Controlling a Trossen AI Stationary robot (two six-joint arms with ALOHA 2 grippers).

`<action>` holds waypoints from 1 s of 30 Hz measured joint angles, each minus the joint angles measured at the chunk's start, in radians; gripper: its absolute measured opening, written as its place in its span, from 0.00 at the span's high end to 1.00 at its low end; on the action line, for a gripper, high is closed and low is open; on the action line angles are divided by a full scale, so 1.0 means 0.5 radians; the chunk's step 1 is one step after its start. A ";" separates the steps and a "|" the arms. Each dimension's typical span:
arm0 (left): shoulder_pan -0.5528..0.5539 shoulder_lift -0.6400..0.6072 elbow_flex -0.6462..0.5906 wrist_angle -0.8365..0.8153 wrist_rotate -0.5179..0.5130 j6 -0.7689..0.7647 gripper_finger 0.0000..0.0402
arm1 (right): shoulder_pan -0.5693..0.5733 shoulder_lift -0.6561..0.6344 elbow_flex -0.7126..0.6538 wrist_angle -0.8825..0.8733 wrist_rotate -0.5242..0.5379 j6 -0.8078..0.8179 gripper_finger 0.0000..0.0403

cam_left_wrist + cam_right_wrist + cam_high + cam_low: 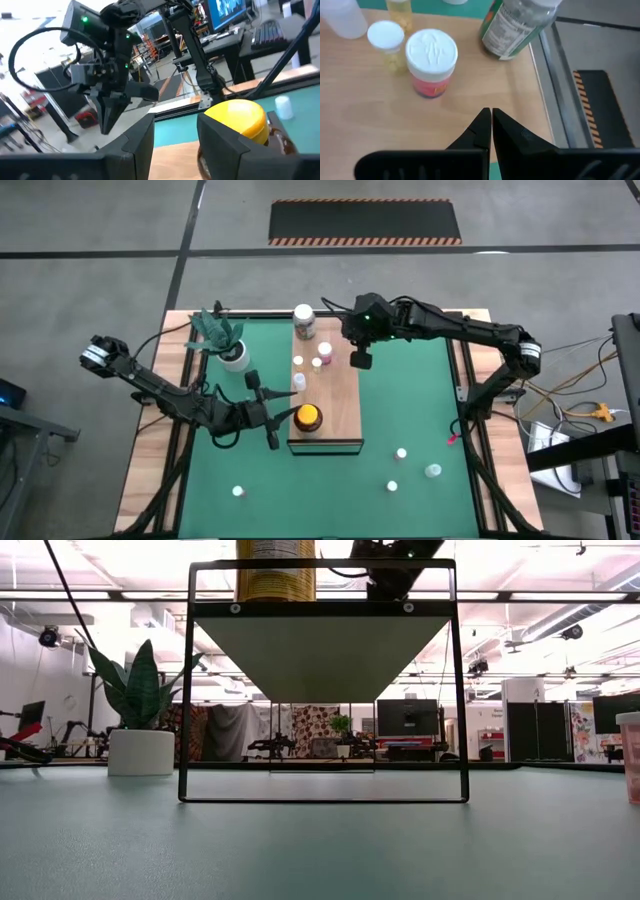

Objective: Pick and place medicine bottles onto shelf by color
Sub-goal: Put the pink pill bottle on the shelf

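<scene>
The wooden shelf stands mid-table on black legs. An amber jar with a yellow lid stands on the shelf's near end. A white-lidded jar and several small bottles stand on its far end. My left gripper is open and level, just left of the amber jar. In the left wrist view the jar shows beside one finger, not between the two. My right gripper is shut and empty above the shelf's right edge. Its tips point down near a pink-labelled, white-capped bottle.
A white pot with a green plant stands at the far left of the green mat. Loose small bottles lie on the mat at the near right and the near left. A pink bottle shows at the low view's edge.
</scene>
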 joint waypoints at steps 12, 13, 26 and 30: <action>0.001 0.054 -0.008 0.011 -0.003 -0.259 0.67 | 0.000 -0.263 -0.607 0.583 -0.079 -0.012 0.98; 0.001 0.061 -0.008 0.016 -0.003 -0.271 0.67 | 0.000 -0.288 -0.659 0.636 -0.108 -0.012 0.98; 0.002 0.235 -0.011 0.266 0.000 -0.261 0.67 | 0.000 -0.547 -1.110 1.163 -0.255 0.096 0.98; 0.002 0.275 -0.012 0.307 -0.001 -0.256 0.67 | 0.002 -0.595 -1.130 1.181 -0.265 0.210 0.98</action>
